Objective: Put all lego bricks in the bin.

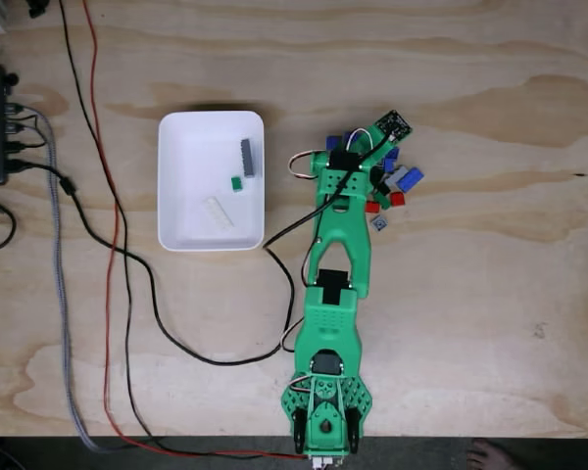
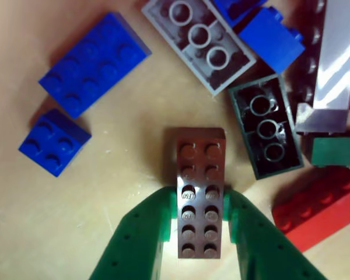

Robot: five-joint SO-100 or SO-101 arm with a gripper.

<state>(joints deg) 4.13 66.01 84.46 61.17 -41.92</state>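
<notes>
The green two-finger gripper (image 2: 199,224) squeezes a long brown studded plastic brick (image 2: 199,192) between its fingers; the brick sticks out toward twelve o'clock.

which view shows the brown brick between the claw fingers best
The other view: the brown brick sits large and sharp there, studs up, with the green claw fingers at both its long sides. In the fixed view, the arm covers that spot, so I cannot make it out.
</notes>
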